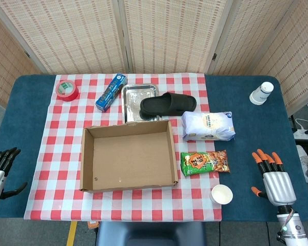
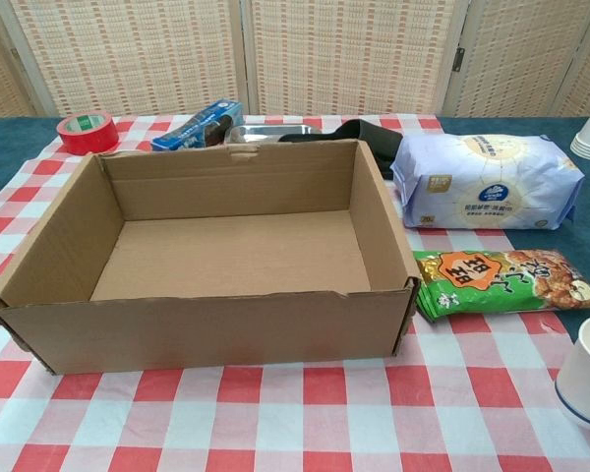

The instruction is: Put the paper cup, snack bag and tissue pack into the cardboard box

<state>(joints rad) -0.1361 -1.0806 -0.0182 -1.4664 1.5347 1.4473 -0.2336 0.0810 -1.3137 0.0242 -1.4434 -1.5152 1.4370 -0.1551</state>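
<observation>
The paper cup point(image 1: 222, 194) stands upright just beside the snack bag point(image 1: 205, 163), tissue pack point(image 1: 208, 126) behind, cardboard box point(image 1: 128, 156) empty; the right hand point(image 1: 273, 178), fingers spread and holding nothing like the left hand point(image 1: 1, 166), could topple or crush it.

I see a blue-covered table point(image 1: 31, 128); a red-and-white checked cloth point(image 1: 61, 154) lies on it, and an upside-down white paper cup point(image 1: 261, 93) stands on the bare blue.

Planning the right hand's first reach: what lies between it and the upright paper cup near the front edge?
Nothing; in the head view only bare blue table separates the right hand from the paper cup.
</observation>
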